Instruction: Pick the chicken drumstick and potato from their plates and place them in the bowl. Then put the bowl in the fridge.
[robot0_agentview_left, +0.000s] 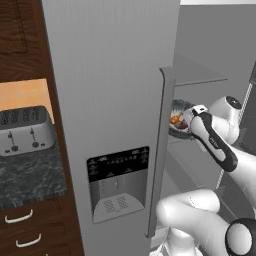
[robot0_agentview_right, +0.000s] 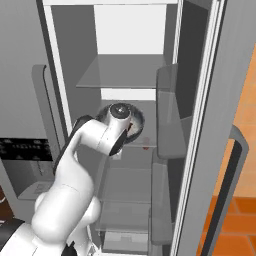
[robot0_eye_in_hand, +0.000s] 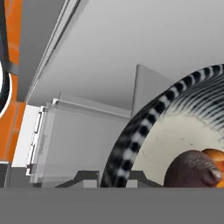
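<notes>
My claw (robot0_agentview_left: 186, 119) is shut tight on the rim of the bowl (robot0_eye_in_hand: 175, 127), inside the open fridge (robot0_agentview_right: 200, 100). The potato (robot0_eye_in_hand: 192, 169) and the chicken drumstick (robot0_eye_in_hand: 214, 155) lie touching in the bowl.

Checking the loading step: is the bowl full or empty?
Loaded. The hand view shows the potato and the orange drumstick lying inside the bowl.

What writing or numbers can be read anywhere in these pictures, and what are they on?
None can be read.
Dispenser panel on the closed fridge door: a row of tiny pale marks along its top, too small and blurred to read.
Toaster, bowl, fridge shelves, robot arm: no lettering visible.
</notes>
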